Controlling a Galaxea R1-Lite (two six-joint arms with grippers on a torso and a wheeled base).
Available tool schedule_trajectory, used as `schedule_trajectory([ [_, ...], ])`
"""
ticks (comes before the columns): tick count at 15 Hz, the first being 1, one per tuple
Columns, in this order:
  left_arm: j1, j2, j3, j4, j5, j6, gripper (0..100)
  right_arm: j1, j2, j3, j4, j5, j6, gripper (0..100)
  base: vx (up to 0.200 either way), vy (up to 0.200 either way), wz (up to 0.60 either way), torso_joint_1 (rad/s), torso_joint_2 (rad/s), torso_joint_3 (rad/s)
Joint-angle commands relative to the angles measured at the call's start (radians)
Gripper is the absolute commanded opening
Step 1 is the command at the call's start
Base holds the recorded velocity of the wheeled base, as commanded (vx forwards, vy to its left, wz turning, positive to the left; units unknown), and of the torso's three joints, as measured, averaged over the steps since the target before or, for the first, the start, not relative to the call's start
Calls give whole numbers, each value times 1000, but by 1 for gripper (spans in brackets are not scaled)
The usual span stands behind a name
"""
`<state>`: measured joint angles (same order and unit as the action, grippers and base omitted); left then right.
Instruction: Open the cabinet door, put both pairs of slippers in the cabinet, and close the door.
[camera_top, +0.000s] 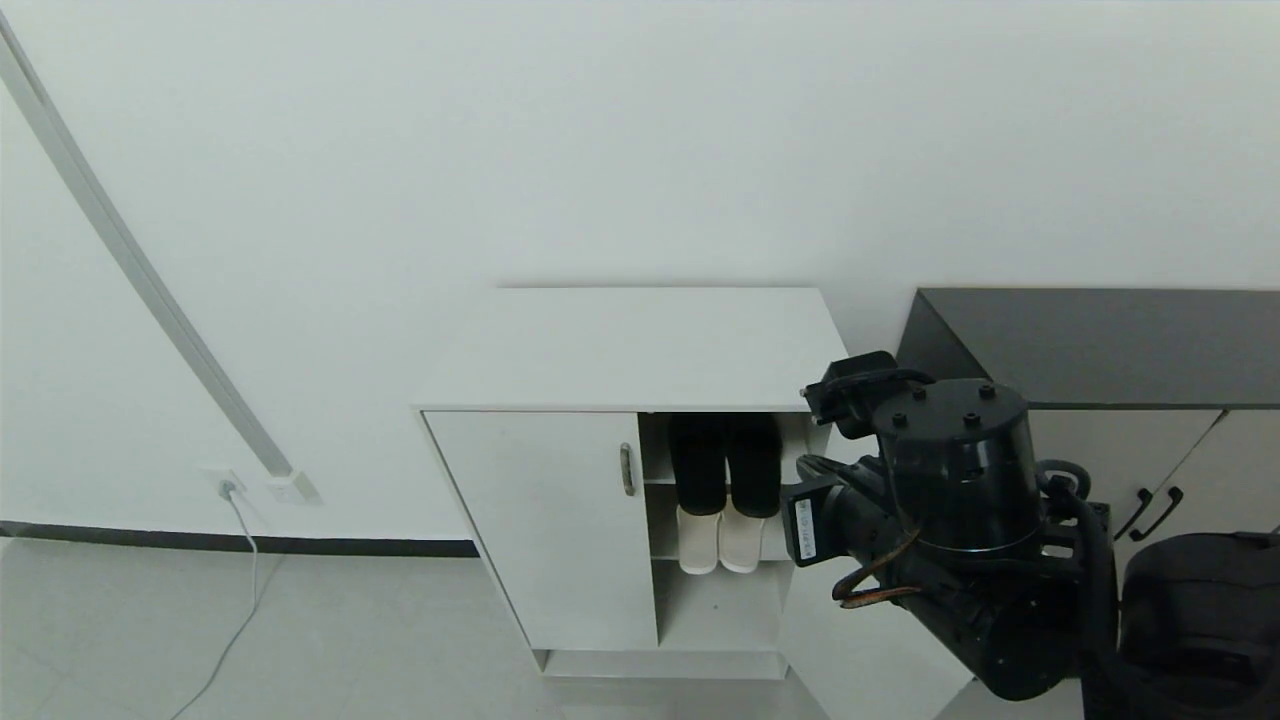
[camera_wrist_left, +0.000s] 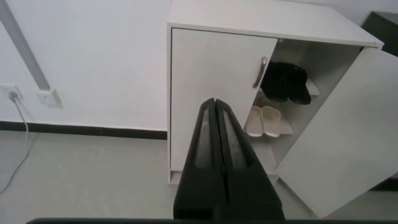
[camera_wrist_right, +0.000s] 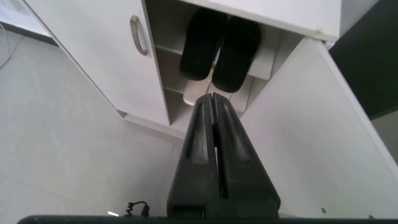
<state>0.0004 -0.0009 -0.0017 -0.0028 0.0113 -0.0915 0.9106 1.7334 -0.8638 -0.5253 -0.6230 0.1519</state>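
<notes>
The white cabinet (camera_top: 620, 345) stands against the wall with its left door (camera_top: 540, 520) closed and its right door (camera_top: 870, 650) swung wide open. A pair of black slippers (camera_top: 722, 462) lies on the upper shelf, and a pair of white slippers (camera_top: 712, 540) on the shelf below. My left gripper (camera_wrist_left: 214, 101) is shut and empty, held back from the closed left door (camera_wrist_left: 214, 68). My right gripper (camera_wrist_right: 214, 96) is shut and empty, in front of the open compartment, below the black slippers (camera_wrist_right: 221, 46) and beside the open door (camera_wrist_right: 311, 137).
A dark-topped cabinet (camera_top: 1100, 340) with black handles stands to the right. A wall socket with a grey cable (camera_top: 225, 487) and a slanted conduit (camera_top: 130, 260) are on the wall to the left. Bare floor (camera_top: 300, 640) lies in front.
</notes>
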Motion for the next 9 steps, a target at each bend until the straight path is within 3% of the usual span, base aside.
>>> schedule_trajectory([
  [1,1,1,0,0,-1,-1,0,1,2,2,-1,0,0,0,0,0,0,0,0,0],
  [9,1,1,0,0,1,1,0,4,9,39,-67,2,-23,0,0,0,0,0,0,0],
])
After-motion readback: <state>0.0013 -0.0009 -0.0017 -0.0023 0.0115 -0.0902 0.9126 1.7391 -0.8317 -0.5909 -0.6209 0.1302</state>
